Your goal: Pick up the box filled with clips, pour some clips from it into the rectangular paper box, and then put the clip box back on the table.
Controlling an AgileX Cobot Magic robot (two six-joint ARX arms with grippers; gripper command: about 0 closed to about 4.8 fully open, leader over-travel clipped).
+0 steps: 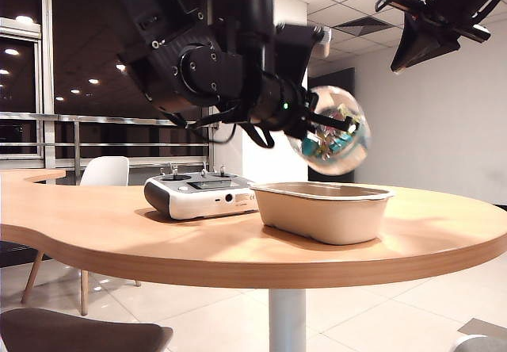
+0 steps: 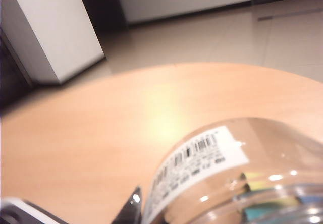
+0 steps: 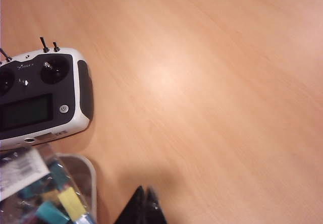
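The box filled with clips [image 1: 337,134], a clear round jar, hangs tilted on its side above the rectangular paper box [image 1: 325,209] on the table [image 1: 119,233]. My left gripper [image 1: 321,122] is shut on it. In the left wrist view the jar's barcode label [image 2: 197,158] fills the near corner beside one dark fingertip [image 2: 132,210]. Teal and yellow clips [image 3: 68,201] show through the jar wall in the right wrist view, over the paper box rim [image 3: 92,178]. My right gripper [image 3: 144,206] is shut on nothing, held high over the table [image 1: 404,55].
A white-and-grey remote controller [image 1: 198,193] lies just left of the paper box, also in the right wrist view [image 3: 40,98]. A white chair [image 1: 105,171] stands behind the table. The table's curved edge runs along the front.
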